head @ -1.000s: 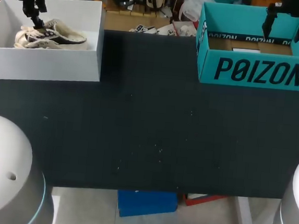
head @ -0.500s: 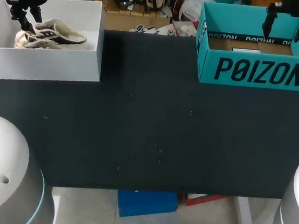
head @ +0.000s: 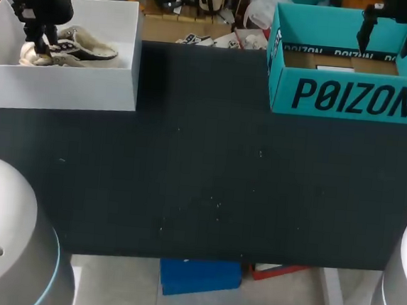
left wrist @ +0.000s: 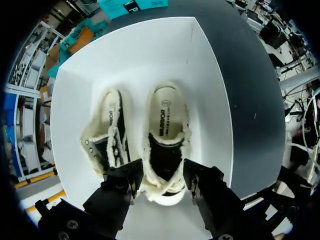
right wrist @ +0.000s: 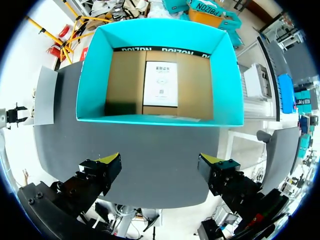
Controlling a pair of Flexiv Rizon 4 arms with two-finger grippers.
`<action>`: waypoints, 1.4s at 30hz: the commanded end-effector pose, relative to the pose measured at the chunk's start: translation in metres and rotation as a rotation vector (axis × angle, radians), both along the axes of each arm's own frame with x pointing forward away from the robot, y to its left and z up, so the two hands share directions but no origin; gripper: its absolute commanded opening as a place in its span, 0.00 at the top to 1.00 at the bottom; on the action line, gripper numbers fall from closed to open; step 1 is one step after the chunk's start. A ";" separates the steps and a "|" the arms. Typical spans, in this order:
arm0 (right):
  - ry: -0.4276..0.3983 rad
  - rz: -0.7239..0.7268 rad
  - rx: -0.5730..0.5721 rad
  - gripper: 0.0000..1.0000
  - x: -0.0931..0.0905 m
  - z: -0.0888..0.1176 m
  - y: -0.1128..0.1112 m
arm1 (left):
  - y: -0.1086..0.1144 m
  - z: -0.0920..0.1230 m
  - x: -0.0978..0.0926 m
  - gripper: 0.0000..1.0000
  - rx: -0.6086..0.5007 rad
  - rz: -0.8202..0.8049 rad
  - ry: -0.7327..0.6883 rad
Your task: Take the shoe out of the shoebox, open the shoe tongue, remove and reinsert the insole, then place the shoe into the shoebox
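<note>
Left fingers [left wrist: 124, 181] hover open above the toe of a cream, fleece-lined shoe [left wrist: 165, 125] in the white box [left wrist: 210, 100] — right fingers [right wrist: 102, 171] open over the teal box [right wrist: 225, 85]

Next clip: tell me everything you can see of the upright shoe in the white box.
The upright shoe is cream with dark parts and has thick fleece round its collar. Its opening faces up, showing a pale insole with print. It stands on the floor of the white box, close beside a second shoe lying on its side. The left gripper is open, its fingers flanking the shoe's near end; whether they touch it is unclear.
</note>
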State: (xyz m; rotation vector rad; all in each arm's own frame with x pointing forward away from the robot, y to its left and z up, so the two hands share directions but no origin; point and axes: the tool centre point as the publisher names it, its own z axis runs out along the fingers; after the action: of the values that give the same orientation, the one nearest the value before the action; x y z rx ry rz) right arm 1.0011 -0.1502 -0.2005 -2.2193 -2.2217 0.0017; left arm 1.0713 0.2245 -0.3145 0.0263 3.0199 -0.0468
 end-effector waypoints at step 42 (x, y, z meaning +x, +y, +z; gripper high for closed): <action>0.000 -0.001 0.000 0.00 0.000 0.000 0.000 | -0.004 -0.037 0.038 1.00 0.045 -0.014 0.064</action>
State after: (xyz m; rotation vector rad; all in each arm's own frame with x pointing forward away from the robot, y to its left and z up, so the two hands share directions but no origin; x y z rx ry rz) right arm 1.0010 -0.1502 -0.2004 -2.2194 -2.2218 0.0019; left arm 1.1139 0.2191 -0.3779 0.0412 3.0818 0.0014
